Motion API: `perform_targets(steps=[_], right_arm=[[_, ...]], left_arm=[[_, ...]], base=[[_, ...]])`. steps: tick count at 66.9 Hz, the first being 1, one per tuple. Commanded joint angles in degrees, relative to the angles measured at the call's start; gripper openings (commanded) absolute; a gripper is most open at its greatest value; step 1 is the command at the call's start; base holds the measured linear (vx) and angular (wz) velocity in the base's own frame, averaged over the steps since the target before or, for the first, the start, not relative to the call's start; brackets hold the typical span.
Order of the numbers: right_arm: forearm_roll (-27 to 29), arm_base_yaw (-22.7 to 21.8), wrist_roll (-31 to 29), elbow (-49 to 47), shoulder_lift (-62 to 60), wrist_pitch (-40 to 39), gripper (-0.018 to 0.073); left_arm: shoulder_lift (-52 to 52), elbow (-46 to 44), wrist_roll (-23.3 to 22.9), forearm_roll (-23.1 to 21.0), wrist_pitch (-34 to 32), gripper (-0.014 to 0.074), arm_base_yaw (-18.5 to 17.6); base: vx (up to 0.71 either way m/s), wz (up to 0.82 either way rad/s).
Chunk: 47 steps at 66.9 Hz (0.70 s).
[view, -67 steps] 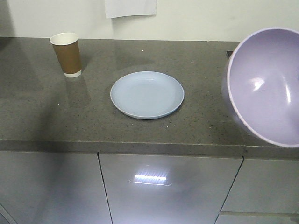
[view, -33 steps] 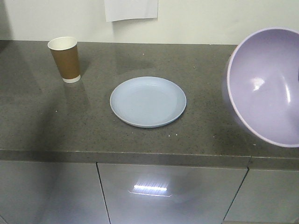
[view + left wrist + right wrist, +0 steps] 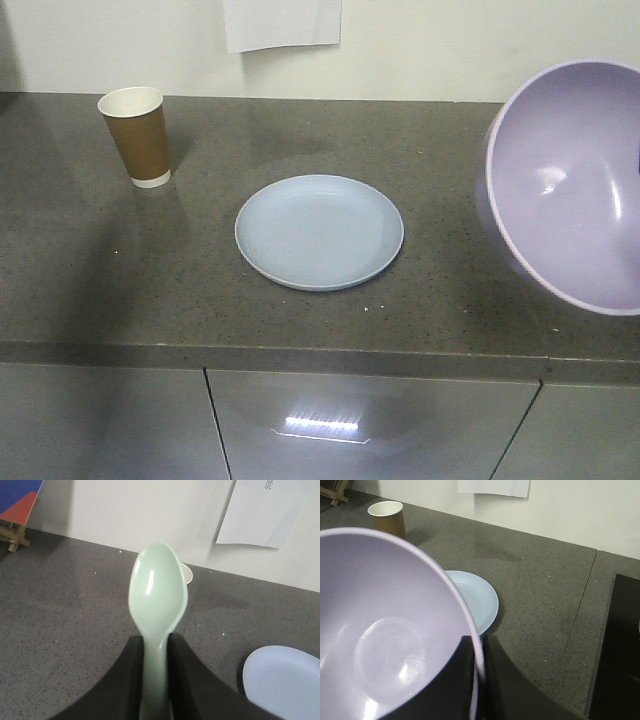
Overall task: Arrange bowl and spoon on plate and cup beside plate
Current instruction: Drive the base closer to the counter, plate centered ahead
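Right wrist view shows the right gripper (image 3: 479,650) clamped on the rim of the tilted bowl (image 3: 385,645) above the right end of the counter (image 3: 450,140), the left gripper (image 3: 155,644) pinching the spoon (image 3: 157,592) handle; bowl placement seems in hand, needing it levelled over the bare plate (image 3: 320,232) mid-counter.

Cup (image 3: 135,135) behind-left of plate (image 3: 319,232)

Dark grey speckled tabletop (image 3: 90,290) across the middle, white paper sheet (image 3: 282,22) on the pale wall at 12 o'clock, glossy grey cabinet doors (image 3: 370,430) at 6 o'clock, small wooden stand (image 3: 15,537) at 10 o'clock in the left wrist view.
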Motion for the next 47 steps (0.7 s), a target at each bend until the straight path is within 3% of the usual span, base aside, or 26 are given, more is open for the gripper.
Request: perform_targets(steps=[1, 47], right_arm=[[2.1, -0.2, -0.4, -1.4, -0.2, -3.4, -0.0004], [2.1, -0.2, -0.4, -1.4, -0.2, -3.4, -0.0004]], left_arm=[[-0.6, -1.2, 0.1, 1.6, -2.7, -0.0006, -0.2], [-0.6, -1.2, 0.1, 1.6, -2.7, -0.0006, -0.2]], base=[[0.05, 0.00], [0.04, 0.00]])
